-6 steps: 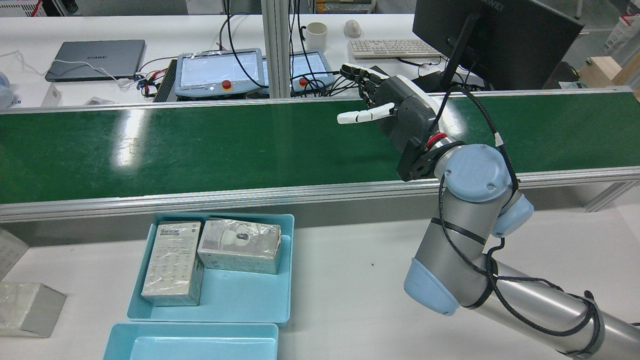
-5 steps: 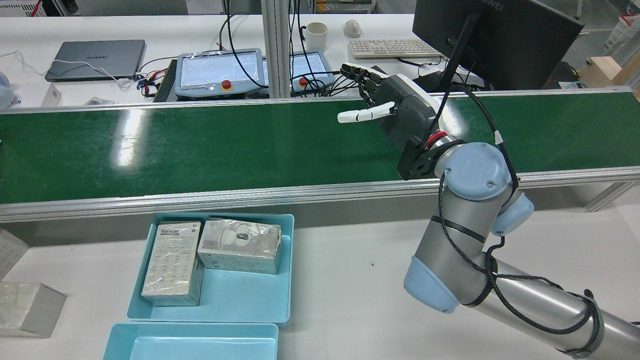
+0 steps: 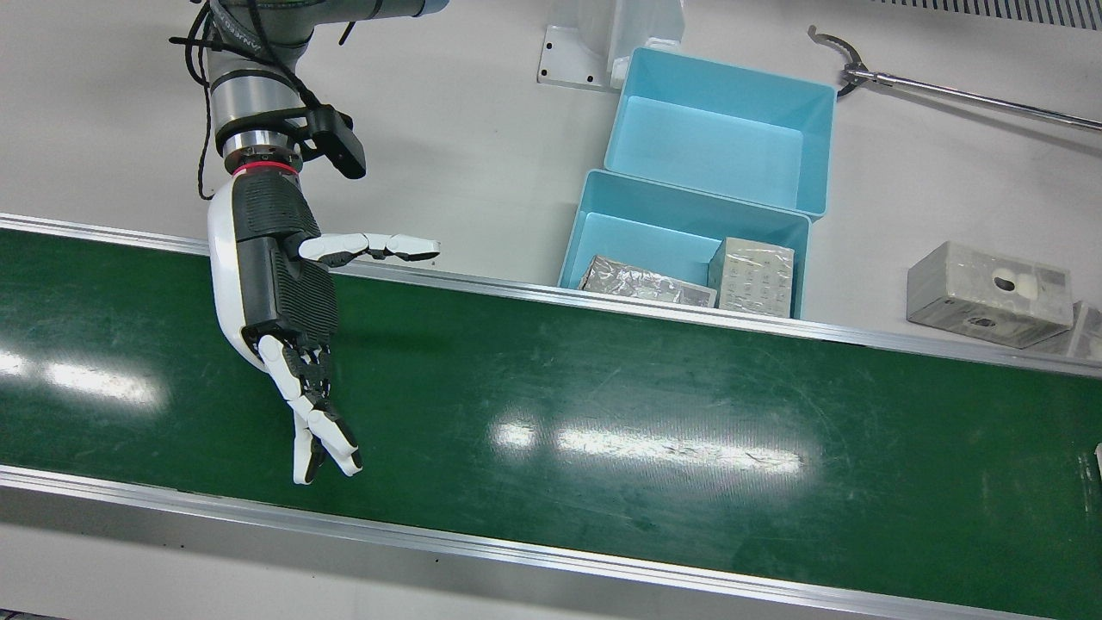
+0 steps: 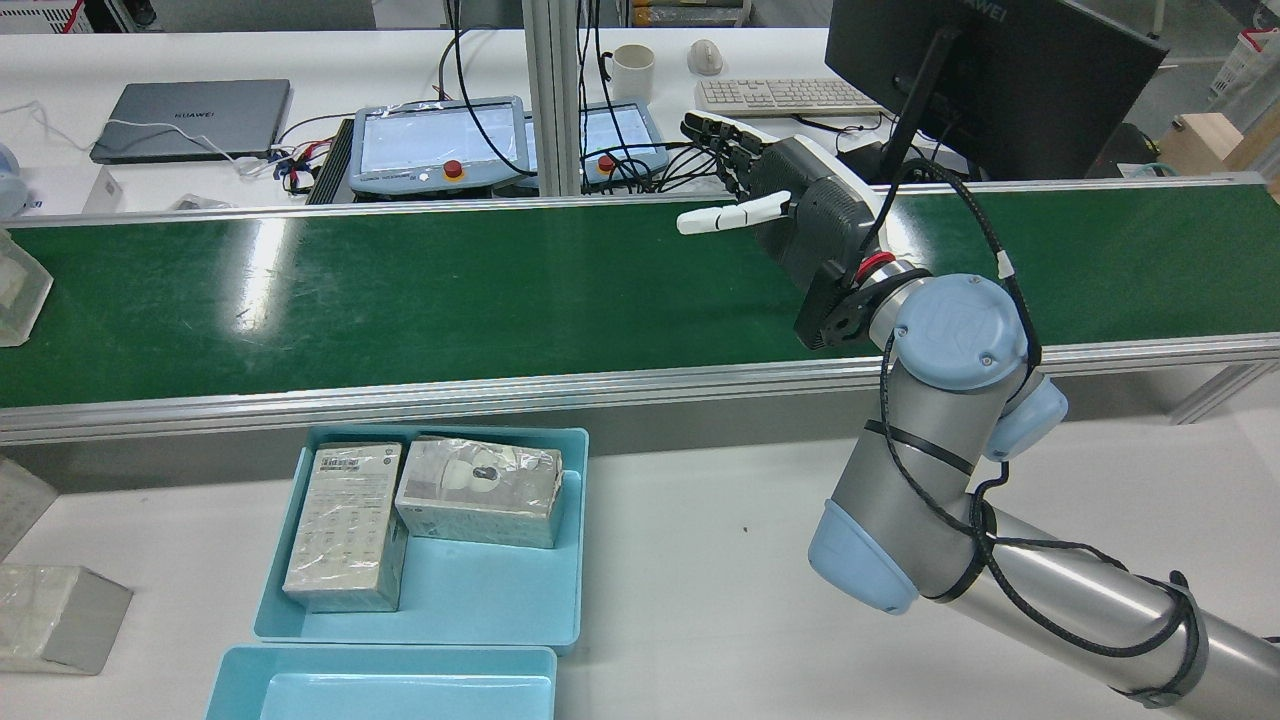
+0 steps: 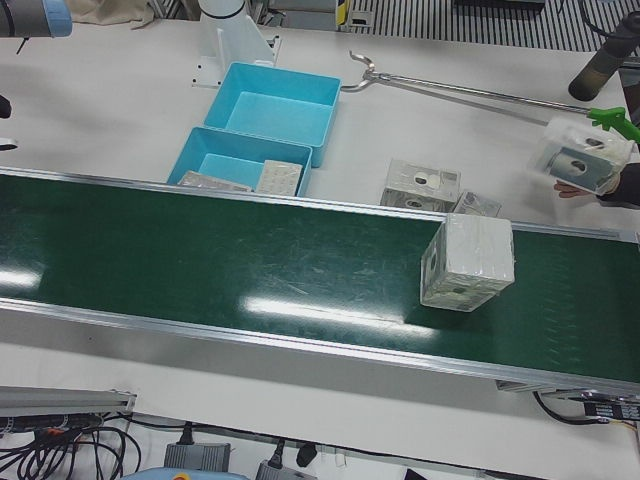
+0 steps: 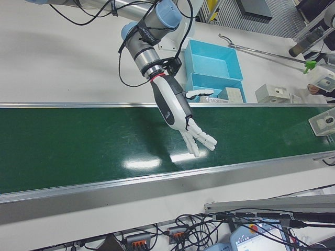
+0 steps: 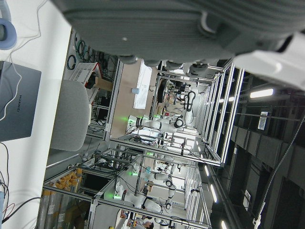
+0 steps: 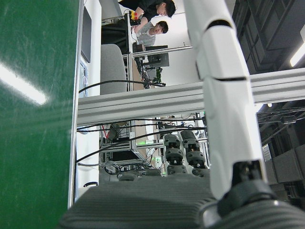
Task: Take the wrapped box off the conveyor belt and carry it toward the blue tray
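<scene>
Box [image 5: 467, 264] rides the green belt [image 3: 603, 405] well to the robot's left, its edge now just showing at the rear view's rim where a moment ago there was none. That means the pick is near. The right hand [image 3: 280, 293] has lifted slightly and hangs over the belt, fingers spread, holding nothing. Two wrapped boxes already sit in the blue tray [image 4: 500, 600] on the desk [image 4: 700, 560]. Nothing blocks the belt between.
</scene>
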`<state>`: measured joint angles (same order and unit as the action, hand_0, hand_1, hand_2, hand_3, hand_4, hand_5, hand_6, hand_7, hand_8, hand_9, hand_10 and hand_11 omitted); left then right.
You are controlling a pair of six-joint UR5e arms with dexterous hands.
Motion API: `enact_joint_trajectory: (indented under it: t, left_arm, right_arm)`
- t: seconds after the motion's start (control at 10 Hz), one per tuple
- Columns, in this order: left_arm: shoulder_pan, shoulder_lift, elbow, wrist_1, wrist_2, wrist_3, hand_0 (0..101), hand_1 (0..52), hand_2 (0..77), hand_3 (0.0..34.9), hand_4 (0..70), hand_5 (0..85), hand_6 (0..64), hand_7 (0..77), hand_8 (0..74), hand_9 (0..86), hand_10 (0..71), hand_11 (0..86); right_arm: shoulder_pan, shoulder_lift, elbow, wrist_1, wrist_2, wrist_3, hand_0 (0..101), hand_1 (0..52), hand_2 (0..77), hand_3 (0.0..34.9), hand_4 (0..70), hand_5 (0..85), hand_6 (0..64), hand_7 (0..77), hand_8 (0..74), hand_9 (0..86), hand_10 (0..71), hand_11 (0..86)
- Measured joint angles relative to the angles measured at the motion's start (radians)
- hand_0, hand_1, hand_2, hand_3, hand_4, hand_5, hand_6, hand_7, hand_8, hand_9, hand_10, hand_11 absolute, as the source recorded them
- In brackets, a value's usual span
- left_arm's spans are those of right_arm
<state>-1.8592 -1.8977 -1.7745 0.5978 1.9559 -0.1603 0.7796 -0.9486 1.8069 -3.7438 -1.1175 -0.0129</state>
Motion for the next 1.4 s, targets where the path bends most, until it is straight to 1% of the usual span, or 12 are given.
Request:
enact_joint_trajectory:
  t: [0.4,0.5,0.6,1.0,1.1,1.3,1.4]
  left_arm:
    - [0.000,0.000,0.000,0.000,0.000,0.000,0,0.0,1.1,0.0,0.0,1.1,0.5,0.5,0.5,0.0,0.5,0.5]
    - [0.000,0.000,0.000,0.000,0.000,0.000,0,0.0,1.1,0.0,0.0,1.1,0.5,0.5,0.5,0.0,0.5,0.5]
    - [0.000,0.000,0.000,0.000,0.000,0.000,0,0.0,1.1,0.0,0.0,1.1,0.5,0.5,0.5,0.5,0.5,0.5]
    - [0.000,0.000,0.000,0.000,0.000,0.000,0,0.0,1.1,0.0,0.0,1.1,0.5,0.5,0.5,0.5,0.5,0.5]
    - [0.000,0.000,0.000,0.000,0.000,0.000,0,0.0,1.1,0.0,0.0,1.1,0.5,0.5,0.5,0.5,0.5,0.5]
    - [0.000,0.000,0.000,0.000,0.000,0.000,0,0.0,1.1,0.0,0.0,1.1,0.5,0.5,0.5,0.0,0.5,0.5]
    - [0.000,0.000,0.000,0.000,0.000,0.000,0,0.0,1.1,0.0,0.0,1.1,0.5,0.5,0.5,0.5,0.5,0.5]
  right_arm:
    - [0.003,0.001,-0.012,0.007,0.000,-0.004,53,20.2,10.9,0.0,10.9,12.0,4.4,5.5,0.0,1.6,0.0,0.5]
    - [0.004,0.001,-0.013,0.007,-0.001,-0.004,53,20.2,9.8,0.0,10.9,12.0,4.4,5.5,0.0,1.6,0.0,0.5]
    - [0.004,0.001,-0.013,0.007,-0.001,-0.005,53,20.2,9.8,0.0,9.8,12.0,4.4,5.5,0.0,1.6,0.0,0.5]
    - [0.004,0.001,-0.014,0.007,-0.001,-0.005,53,20.2,10.4,0.0,9.8,12.0,4.4,5.5,0.0,1.6,0.0,0.5]
    - [0.004,0.001,-0.014,0.007,-0.001,-0.005,53,20.2,10.4,0.0,9.8,12.0,3.3,5.5,0.0,1.6,0.0,0.5]
    - [0.004,0.001,-0.014,0.007,0.000,-0.006,52,20.2,10.4,0.0,9.8,12.0,3.8,5.5,0.0,1.6,0.0,0.5]
    - [0.004,0.001,-0.016,0.010,0.000,-0.009,51,18.5,10.9,0.0,9.8,11.5,4.4,5.5,0.0,2.7,0.0,0.5]
